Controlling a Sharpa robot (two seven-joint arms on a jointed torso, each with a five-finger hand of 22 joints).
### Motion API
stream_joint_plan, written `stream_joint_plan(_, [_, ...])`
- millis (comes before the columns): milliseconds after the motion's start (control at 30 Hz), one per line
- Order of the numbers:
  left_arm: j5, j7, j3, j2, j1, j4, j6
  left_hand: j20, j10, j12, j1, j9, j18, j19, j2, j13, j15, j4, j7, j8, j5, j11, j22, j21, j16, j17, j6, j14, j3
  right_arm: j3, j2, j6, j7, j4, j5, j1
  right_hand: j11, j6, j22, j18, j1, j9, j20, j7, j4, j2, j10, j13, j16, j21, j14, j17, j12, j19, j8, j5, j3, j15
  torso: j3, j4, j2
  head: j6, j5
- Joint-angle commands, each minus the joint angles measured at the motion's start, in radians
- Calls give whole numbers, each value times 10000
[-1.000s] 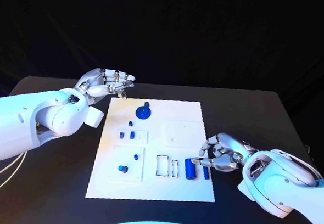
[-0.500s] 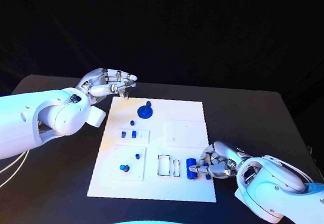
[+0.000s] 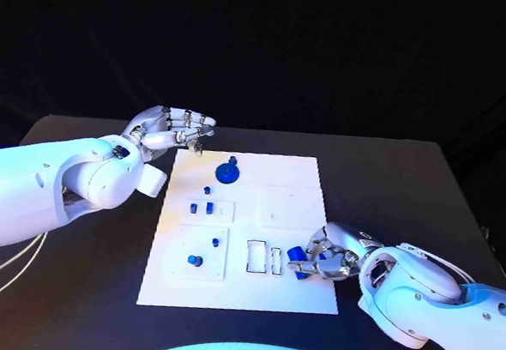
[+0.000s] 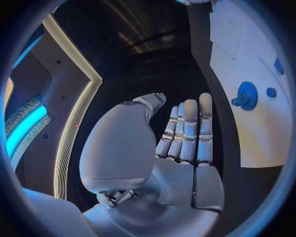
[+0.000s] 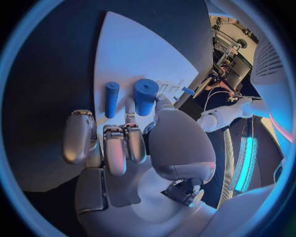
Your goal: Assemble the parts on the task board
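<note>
The white task board (image 3: 288, 176) lies mid-table. My right hand (image 3: 333, 252) rests over its near right corner, thumb and a finger pinching the thicker blue cylinder (image 5: 146, 95), which shows at the fingertips as a blue spot (image 3: 298, 254). A thinner blue cylinder (image 5: 111, 98) lies flat on the board (image 5: 135, 49) beside it, untouched. My left hand (image 3: 171, 129) hovers off the board's far left corner; its palm (image 4: 179, 143) is bare and the fingers are extended. A blue gear (image 3: 227, 173) sits near that corner.
Small blue pegs (image 3: 203, 208) stand in the board's left column, with a round blue knob (image 3: 194, 260) nearer me. Two white-rimmed slots (image 3: 262, 258) lie just left of the right hand. The gear (image 4: 248, 95) and a peg (image 4: 271, 92) lie past the left fingertips.
My right hand has shifted a little over the board's near right corner, its fingers still at the thicker cylinder. The left hand has stayed put.
</note>
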Motion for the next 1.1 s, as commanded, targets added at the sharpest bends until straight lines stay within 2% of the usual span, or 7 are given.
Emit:
stream_joint_plan(33, [-100, -38, 6, 34, 4, 1, 40, 60, -69, 49, -96, 0, 130, -22, -21, -18, 24, 44, 175, 42, 35, -20, -12, -53, 67, -14, -79, -38, -52, -66, 91, 444, -198, -64, -324, -145, -116, 149, 991, -129, 235, -23, -110, -24, -4, 78, 344, 1515, 45, -20, 957, 2154, 21, -12, 85, 27, -16, -108, 1, -9, 2, 65, 6])
stream_joint_plan(233, [-111, -67, 6, 47, 4, -10, 25, 63, -74, 55, -106, -1, 131, -21, -9, -19, 27, 58, 176, 45, 41, -19, -13, -56, 71, -16, -86, -38, -52, -71, 167, 277, -217, -87, -491, -238, -188, 220, 1001, -122, 1149, -70, -177, -94, -66, 118, 395, 1590, 31, -94, 950, 2121, 58, -31, 133, 26, 92, -177, -10, 3, -7, 35, 6])
stream_joint_plan(333, [-122, -84, 6, 46, 4, -15, 13, 63, -76, 56, -104, -1, 131, -20, -7, -20, 27, 59, 176, 46, 42, -19, -13, -57, 72, -16, -87, -39, -51, -72, 172, -66, -218, -104, -608, -255, -231, 283, 1030, -125, 1854, -151, -213, -143, -44, 176, 433, 1647, 33, -97, 954, 2137, 91, -20, 107, 48, 413, -213, -22, -7, -11, 72, 8])
stream_joint_plan(467, [-108, -95, 6, 66, 4, -23, 3, 64, -78, 58, -99, -1, 131, -19, -3, -20, 26, 58, 176, 47, 45, -20, -14, -58, 73, -17, -90, -39, -48, -71, 131, -708, 39, -23, 132, -241, -272, 384, 1074, -138, 2105, -190, -236, -188, -44, 242, 478, 1707, 34, -37, 955, 2142, 140, 11, 119, 50, 605, -243, -25, -10, -20, 75, 32])
stream_joint_plan(733, [-80, -110, 5, 127, 3, -58, 35, 65, -92, 59, -83, -3, 133, -17, 5, -24, 26, 52, 177, 44, 50, -19, -14, -59, 77, -19, -106, -40, -40, -57, 76, -1499, 825, 225, 1420, 259, -342, 529, 1133, -155, 2314, -229, -287, -265, -36, 379, 611, 1889, 46, 57, 965, 2185, 322, 64, 144, 50, 843, -304, -27, -7, -23, 142, 96])
stream_joint_plan(900, [-72, -95, 3, 158, 3, -103, 48, 65, -94, 59, -82, -3, 133, -16, 6, -25, 26, 52, 178, 44, 50, -18, -14, -59, 77, -19, -107, -40, -39, -53, 279, -1319, 1003, 291, 1697, 584, -340, 544, 1120, -148, 2222, -248, -298, -255, -10, 409, 619, 1896, 28, 8, 953, 2128, 326, 50, 135, 35, 862, -309, -42, -23, -30, 173, 117])
stream_joint_plan(1100, [-68, -76, 0, 195, 2, -122, 100, 66, -99, 61, -82, -4, 134, -15, 10, -26, 27, 55, 179, 46, 51, -17, -14, -60, 79, -20, -111, -41, -38, -54, 863, -499, 991, 122, 2177, 682, -338, 551, 1100, -137, 2120, -270, -303, -253, -7, 494, 587, 1839, 15, -61, 944, 2087, 262, 29, 121, 37, 908, -309, -21, 14, -2, 137, 239])
